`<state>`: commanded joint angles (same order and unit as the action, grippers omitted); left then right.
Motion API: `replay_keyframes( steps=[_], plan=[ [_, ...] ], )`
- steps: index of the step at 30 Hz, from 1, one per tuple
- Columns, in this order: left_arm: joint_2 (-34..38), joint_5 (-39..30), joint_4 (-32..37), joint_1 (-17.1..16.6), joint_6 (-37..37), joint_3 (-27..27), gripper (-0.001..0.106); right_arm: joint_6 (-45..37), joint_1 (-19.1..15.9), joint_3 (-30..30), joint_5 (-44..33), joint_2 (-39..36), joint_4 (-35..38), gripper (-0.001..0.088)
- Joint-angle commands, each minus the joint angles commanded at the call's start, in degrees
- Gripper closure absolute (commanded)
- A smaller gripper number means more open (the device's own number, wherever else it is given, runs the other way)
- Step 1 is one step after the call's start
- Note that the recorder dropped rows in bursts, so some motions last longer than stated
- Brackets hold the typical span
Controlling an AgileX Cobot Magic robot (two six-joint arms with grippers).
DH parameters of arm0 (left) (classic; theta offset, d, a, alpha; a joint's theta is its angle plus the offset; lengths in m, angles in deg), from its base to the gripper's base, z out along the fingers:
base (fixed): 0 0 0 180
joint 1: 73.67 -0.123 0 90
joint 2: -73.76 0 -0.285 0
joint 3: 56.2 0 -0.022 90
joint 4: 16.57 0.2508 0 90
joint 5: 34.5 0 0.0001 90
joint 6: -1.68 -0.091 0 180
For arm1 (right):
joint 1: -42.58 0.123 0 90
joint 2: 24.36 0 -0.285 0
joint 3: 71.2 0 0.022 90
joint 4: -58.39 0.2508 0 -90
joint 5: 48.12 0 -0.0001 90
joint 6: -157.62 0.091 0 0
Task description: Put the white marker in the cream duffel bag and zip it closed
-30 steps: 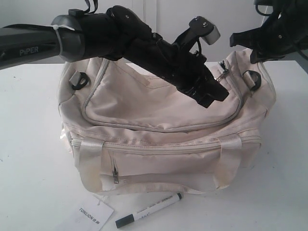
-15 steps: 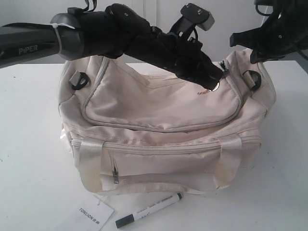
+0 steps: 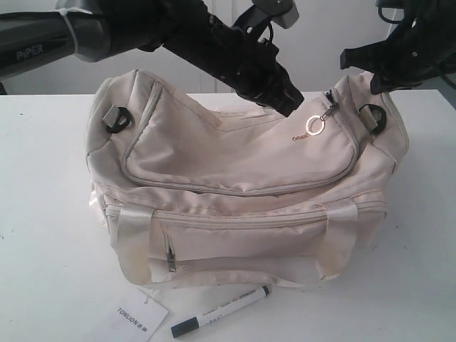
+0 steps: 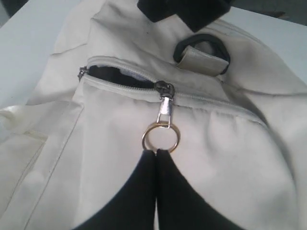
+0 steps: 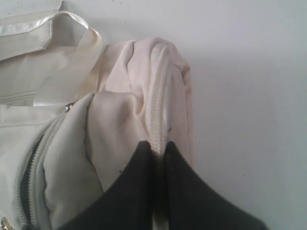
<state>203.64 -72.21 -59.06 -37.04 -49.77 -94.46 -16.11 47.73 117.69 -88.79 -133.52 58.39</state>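
Note:
The cream duffel bag [image 3: 235, 192] fills the middle of the white table. Its gold ring zipper pull [image 3: 315, 126] lies on the top flap near the bag's right end. Beside the slider [image 4: 165, 89] a short stretch of zipper gapes, dark inside. My left gripper [image 3: 288, 107] hovers just up and left of the ring, shut, with nothing between its fingers; its tips [image 4: 157, 151] meet at the ring's [image 4: 160, 138] edge. My right gripper [image 5: 157, 146] is shut on a fold of the bag's right end [image 3: 360, 85]. The white marker [image 3: 221, 311] lies on the table in front of the bag.
A white square paper tag [image 3: 135, 318] lies left of the marker at the front edge. Black end rings [image 3: 117, 118] sit on the bag's two ends. Satin strap handles [image 3: 132, 228] hang down the front beside the small zip pocket [image 3: 171, 255].
My left arm has lifted up and back to the left off the bag's top, uncovering the gold ring pull. The right gripper, the marker and the tag have stayed put.

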Motion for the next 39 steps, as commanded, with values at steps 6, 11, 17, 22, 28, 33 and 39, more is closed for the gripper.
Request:
replay_keyframes(
  steps=[6, 11, 17, 22, 28, 33, 39],
  plan=[
    [1.2, 0.6, -6.9, 0.1, -10.1, 0.0, 0.078, 0.0, 0.0, 0.0, 0.0, 0.0, 0.0, 0.0868],
    [1.5, 3.5, -6.9, 0.1, -15.3, 0.0, 0.063, 0.0, 0.0, 0.0, 0.0, 0.0, 0.0, 0.0868],
    [1.6, 3.3, -7.2, 0.1, -22.4, 0.0, 0.062, 0.0, 0.0, 0.0, 0.0, 0.0, 0.0, 0.0868],
    [3.8, 1.9, -10.4, 0.1, -27.0, 0.0, 0.053, 0.0, 0.0, 0.0, 0.0, 0.0, 0.0, 0.0868],
    [5.9, 4.1, -11.7, 0.1, -27.0, 0.0, 0.053, 0.0, 0.0, 0.0, 0.0, 0.0, 0.0, 0.0868],
    [6.5, 4.7, -15.1, 0.1, -28.5, 0.0, 0.053, 0.0, 0.0, 0.0, 0.0, 0.0, 0.0, 0.0868],
    [6.5, 5.3, -15.6, 0.1, -28.5, 0.0, 0.053, 0.0, 0.0, 0.0, 0.0, 0.0, 0.0, 0.0868]
  ],
)
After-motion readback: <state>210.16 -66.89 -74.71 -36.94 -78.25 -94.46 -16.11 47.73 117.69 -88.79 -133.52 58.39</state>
